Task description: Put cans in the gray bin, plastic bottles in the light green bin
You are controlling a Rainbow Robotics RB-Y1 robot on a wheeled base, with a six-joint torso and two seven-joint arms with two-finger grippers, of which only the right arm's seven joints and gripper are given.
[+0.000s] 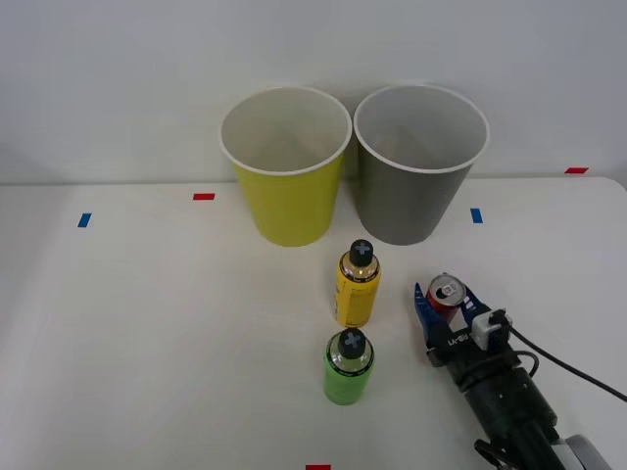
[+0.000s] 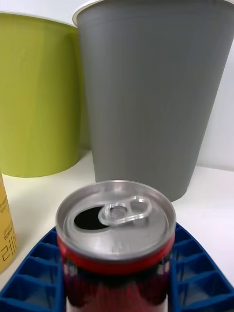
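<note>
**A:** What does the right gripper (image 1: 447, 296) have?

**B:** The red can (image 2: 116, 229). It stands upright on the white table (image 1: 147, 333), its tab lifted and its mouth open, between the blue ribbed fingers (image 2: 39, 273), which sit against its sides, clamped on it as far as I can judge.

**A:** What could go wrong?

**B:** The hold looks high on the can, so its base might swing on a quick lift. Just beside the hand is the yellow bottle (image 1: 358, 285), and the green bottle (image 1: 348, 367) is a little further off; a sideways swing could topple either.

**A:** And further out?

**B:** The gray bin (image 1: 416, 166) stands straight ahead, the light green bin (image 1: 286, 166) touching it or nearly. A low carry might strike the gray rim.
</note>
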